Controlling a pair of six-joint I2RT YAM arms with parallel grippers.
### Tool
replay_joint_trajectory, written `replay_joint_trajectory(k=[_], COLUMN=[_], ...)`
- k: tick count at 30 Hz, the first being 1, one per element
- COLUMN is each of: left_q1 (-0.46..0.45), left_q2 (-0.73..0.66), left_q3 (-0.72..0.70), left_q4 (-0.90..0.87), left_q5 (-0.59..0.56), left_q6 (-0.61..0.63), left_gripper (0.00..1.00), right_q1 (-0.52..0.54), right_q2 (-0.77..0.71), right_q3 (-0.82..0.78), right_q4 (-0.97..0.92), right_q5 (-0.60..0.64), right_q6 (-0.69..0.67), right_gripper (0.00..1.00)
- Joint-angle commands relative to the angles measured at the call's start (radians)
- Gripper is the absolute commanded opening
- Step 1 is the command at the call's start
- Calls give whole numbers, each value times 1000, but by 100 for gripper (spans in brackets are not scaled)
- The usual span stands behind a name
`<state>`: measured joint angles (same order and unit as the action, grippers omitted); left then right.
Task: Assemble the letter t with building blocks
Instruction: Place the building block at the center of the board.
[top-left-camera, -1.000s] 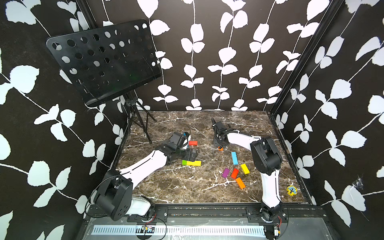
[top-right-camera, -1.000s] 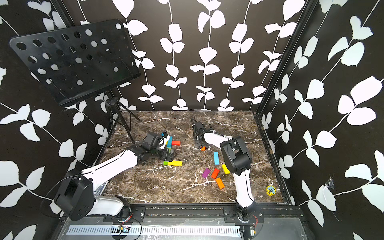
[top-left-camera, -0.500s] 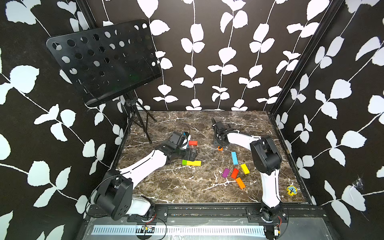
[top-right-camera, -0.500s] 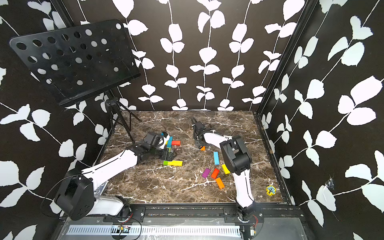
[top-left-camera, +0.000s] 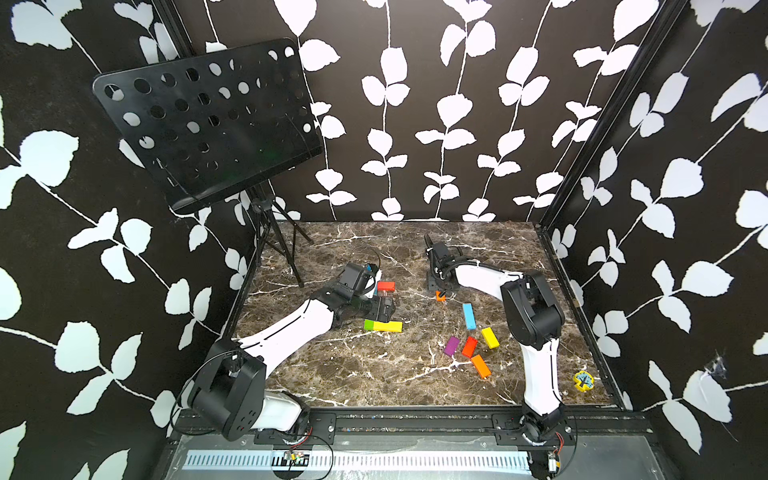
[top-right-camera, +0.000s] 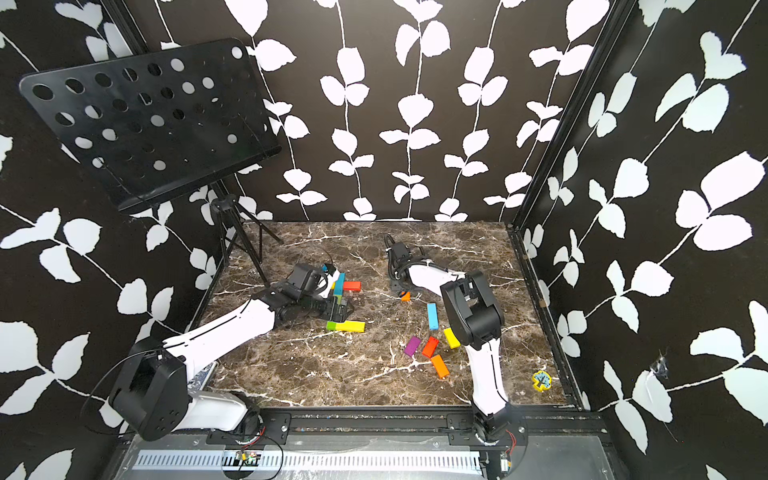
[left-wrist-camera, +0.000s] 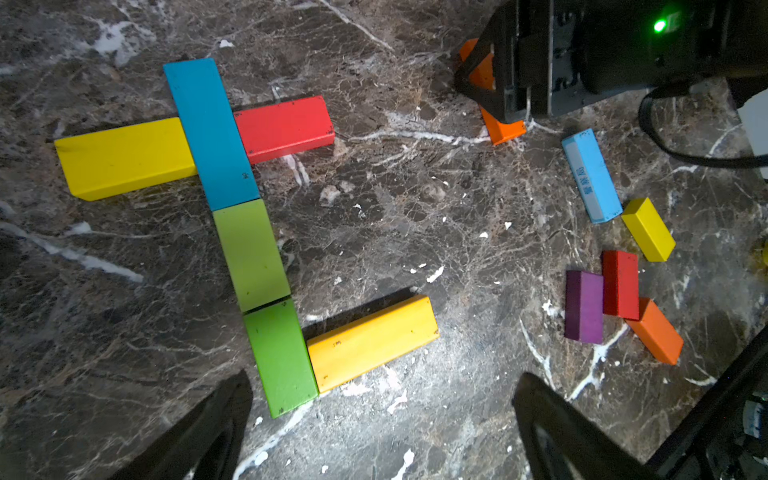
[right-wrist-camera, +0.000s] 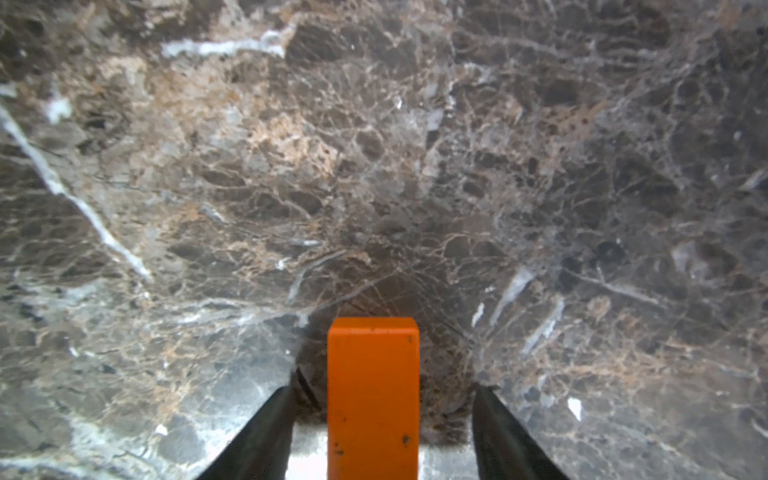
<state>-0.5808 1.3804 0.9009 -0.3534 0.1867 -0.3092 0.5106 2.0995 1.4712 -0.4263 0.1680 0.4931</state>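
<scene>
**Top views.** In both top views the white left arm (top-left-camera: 291, 328) reached across the brown marble-patterned desk (top-left-camera: 374, 386). It hung over the letter t (top-right-camera: 340, 284) and hid part of the stem. The red crossbar block (top-left-camera: 386, 286) and the green-and-yellow foot (top-left-camera: 382, 326) showed beside the wrist. The white right arm (top-left-camera: 482, 279) bent down over a long orange block (top-left-camera: 440, 296) farther back. Five loose building blocks lay near that arm's elbow: a light blue bar (top-left-camera: 469, 316), a small yellow block (top-left-camera: 490, 337), a purple block (top-left-camera: 451, 345), a small red block (top-left-camera: 470, 346) and a small orange block (top-left-camera: 480, 365). A black perforated music stand (top-left-camera: 208, 124) stood at the far left.

**Left wrist view.** The letter lay flat and whole. A blue bar (left-wrist-camera: 211, 133), a light green block (left-wrist-camera: 251, 253) and a dark green block (left-wrist-camera: 282, 357) ran end to end as the stem. A yellow crossbar block (left-wrist-camera: 124, 158) and the red one touched the blue bar on opposite sides. An orange-yellow bar (left-wrist-camera: 372, 343) touched the dark green block as the foot. The left fingers (left-wrist-camera: 216, 424) stood wide apart, released and grasping nothing.

**Right wrist view.** The long orange block (right-wrist-camera: 372, 395) lay on the desk between the right fingers (right-wrist-camera: 266, 428). They were released, with a clear gap on each side of the block.
</scene>
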Motion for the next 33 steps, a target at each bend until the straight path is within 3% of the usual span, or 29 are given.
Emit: replay_joint_trajectory(k=[1, 9, 15, 21, 33], left_q1=[6, 7, 6, 1, -63], left_q2=[0, 12, 5, -36, -41], left_q3=[15, 15, 2, -37, -72], left_q4=[0, 16, 26, 38, 63], left_q5=[8, 22, 48, 69, 119], left_q6=[13, 20, 17, 0, -39], left_gripper=[99, 99, 99, 99, 99], right_q1=[-4, -4, 0, 5, 12], right_q2=[-9, -133, -318, -439, -557], right_q3=[0, -77, -246, -359, -576], right_q4=[-6, 68, 109, -28, 35], right_q5=[-12, -33, -39, 58, 79], right_q6=[-25, -81, -94, -55, -7], right_gripper=[76, 84, 85, 82, 77])
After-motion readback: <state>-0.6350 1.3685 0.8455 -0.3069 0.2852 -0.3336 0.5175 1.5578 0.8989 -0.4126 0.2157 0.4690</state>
